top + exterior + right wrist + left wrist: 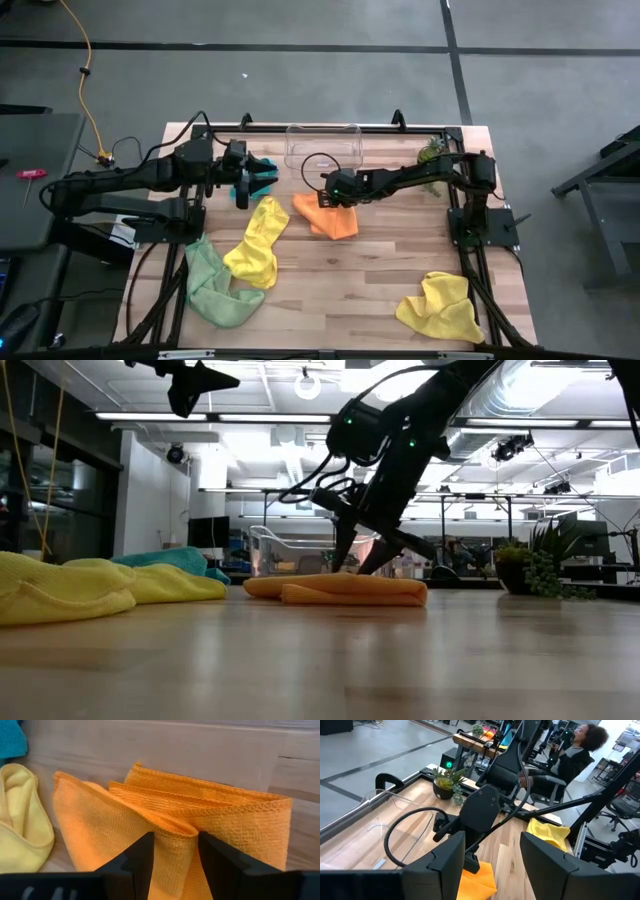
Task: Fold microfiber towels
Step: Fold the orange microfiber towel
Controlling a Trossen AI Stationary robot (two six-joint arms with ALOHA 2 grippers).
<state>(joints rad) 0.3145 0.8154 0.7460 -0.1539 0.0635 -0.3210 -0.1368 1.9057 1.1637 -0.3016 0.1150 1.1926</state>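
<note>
An orange towel (330, 216) lies folded in several layers at mid-table, with my right gripper (176, 855) closing on a ridge of it. To its left a yellow towel (258, 240) lies crumpled, touching a light green one (213, 285). Another yellow towel (440, 305) sits near the front right. A teal towel (262, 178) lies at the far left, and above it my left gripper (492, 865) hangs open with nothing between its fingers. My right gripper is closing on a raised fold (175, 834) of the orange towel between its two fingers (137, 857), near the towel's middle. The fingers slant down from the table's right side. Several stitched edges show stacked behind the fold. The towel rests on the table.
A clear plastic bin (322, 145) stands at the far edge, just behind the orange towel. A small potted plant (432, 155) sits at the far right. Bare wood lies between the orange towel and the front edge. A person (580, 745) sits beyond the table.
</note>
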